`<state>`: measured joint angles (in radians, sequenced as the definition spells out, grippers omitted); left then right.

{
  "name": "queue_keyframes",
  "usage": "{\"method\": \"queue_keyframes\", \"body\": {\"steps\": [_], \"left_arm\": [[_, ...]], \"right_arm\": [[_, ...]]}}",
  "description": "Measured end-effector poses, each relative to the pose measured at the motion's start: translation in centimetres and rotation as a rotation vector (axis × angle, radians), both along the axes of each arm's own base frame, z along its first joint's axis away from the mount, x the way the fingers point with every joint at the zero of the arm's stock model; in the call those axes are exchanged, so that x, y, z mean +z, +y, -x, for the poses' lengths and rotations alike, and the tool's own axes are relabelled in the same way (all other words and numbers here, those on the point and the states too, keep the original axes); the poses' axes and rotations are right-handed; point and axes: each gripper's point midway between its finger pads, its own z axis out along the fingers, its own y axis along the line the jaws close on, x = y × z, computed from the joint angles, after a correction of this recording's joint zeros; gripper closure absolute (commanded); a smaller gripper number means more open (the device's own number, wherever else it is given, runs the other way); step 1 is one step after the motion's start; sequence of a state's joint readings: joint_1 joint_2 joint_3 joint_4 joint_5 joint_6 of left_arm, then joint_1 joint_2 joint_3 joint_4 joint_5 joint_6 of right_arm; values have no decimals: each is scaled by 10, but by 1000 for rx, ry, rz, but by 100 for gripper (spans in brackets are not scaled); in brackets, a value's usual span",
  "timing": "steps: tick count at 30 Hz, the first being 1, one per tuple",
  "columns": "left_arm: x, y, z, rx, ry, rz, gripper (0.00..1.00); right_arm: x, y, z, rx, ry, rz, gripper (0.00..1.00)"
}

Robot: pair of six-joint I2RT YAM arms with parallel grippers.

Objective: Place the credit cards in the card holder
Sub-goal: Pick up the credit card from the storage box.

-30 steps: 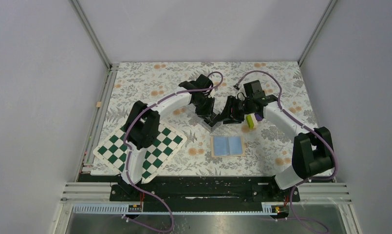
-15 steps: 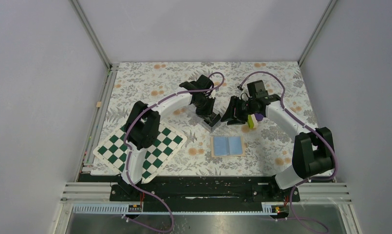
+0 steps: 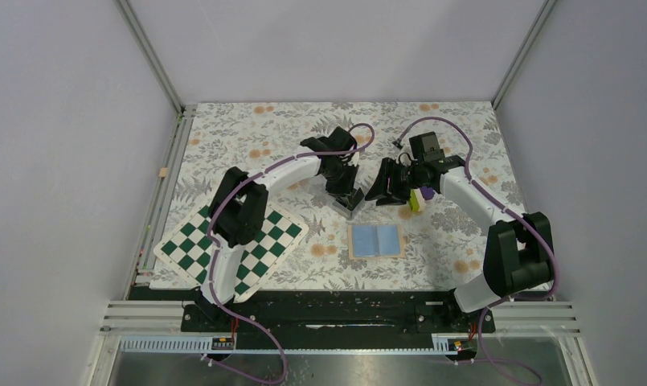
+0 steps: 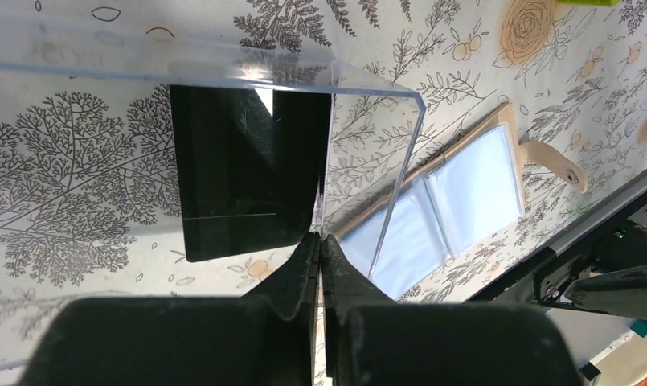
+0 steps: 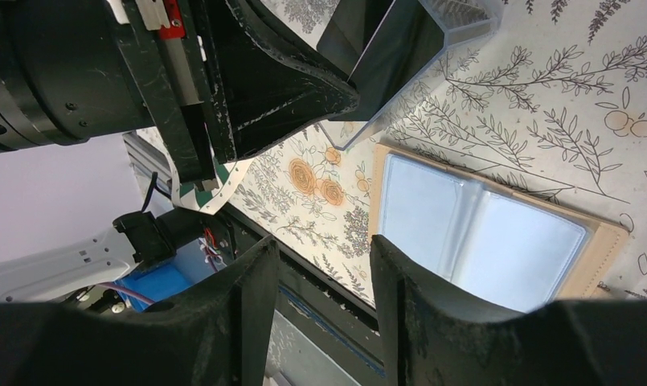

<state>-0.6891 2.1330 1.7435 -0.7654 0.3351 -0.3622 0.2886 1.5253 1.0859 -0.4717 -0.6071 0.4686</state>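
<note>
Floral table [image 3: 464,145], grey walls. Left gripper [image 4: 320,241] pinched shut, apparently on black card at box [image 4: 376,161] wall, to lift it out. Cards [image 4: 239,177] lay dark inside box. Right gripper [image 5: 324,265] gaped empty near open holder [image 5: 481,233], likely waiting to take card from left.

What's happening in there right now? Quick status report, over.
Left gripper shut at wall of clear plastic box, apparently on a flat black card; right gripper open, empty. Tan wallet with blue lining lies open, cardless. Nothing blocks it.
</note>
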Motion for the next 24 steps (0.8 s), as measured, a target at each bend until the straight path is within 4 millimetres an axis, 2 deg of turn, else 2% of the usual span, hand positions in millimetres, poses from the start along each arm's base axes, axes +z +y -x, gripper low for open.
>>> {"method": "queue_keyframes", "body": {"steps": [6,9,12,19,21,24], "left_arm": [[0,0,-1,5,-6,-2,100],[6,1,-4,23,-25,-1,100],[27,3,-8,53,-72,15,100],[108,13,-25,158,-220,161,100],[118,20,-28,197,-229,208,100],[113,33,-25,255,-190,269,100]], "right_arm": [[-1,-1,3,2,12,6,47],[3,-2,4,1,2,5,45],[10,-3,5,-1,-15,2,42],[26,-4,8,-1,-57,-11,32],[29,-4,9,-1,-61,-17,30],[35,-5,9,-9,-64,-39,28]]}}
